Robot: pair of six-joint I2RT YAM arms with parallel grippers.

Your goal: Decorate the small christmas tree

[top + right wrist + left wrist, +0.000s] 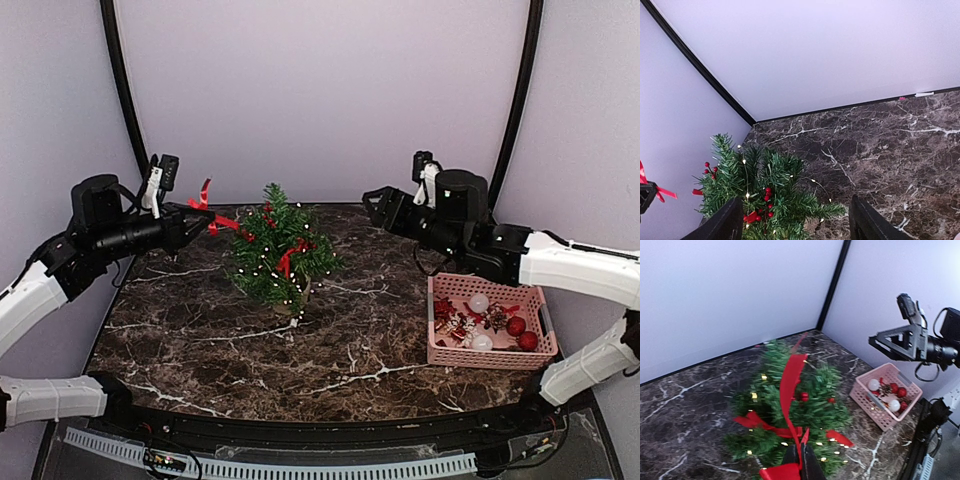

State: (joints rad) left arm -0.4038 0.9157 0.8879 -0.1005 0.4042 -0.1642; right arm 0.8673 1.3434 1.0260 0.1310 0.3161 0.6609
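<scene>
The left end effector (195, 218) clenched a red ribbon (790, 385) beside the tree (277, 250); the right end effector (372, 205) hung released and empty nearby.

The small christmas tree (278, 250) stands on the table (200, 340), eleven o'clock of centre; the basket (490, 358), ornaments (480, 322) in it, at four o'clock; a ribbon (228, 223) hangs from the left gripper (197, 218) at the tree's ten o'clock.

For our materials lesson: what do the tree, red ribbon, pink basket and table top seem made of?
The small christmas tree: likely plastic; stiff, uniform dark-green needles. The red ribbon: probably satin-like fabric; a thin, flat band that curls. The pink basket: apparently moulded plastic; latticed walls. The table top: dark marble look with white veins; real stone or laminate, unclear.
</scene>
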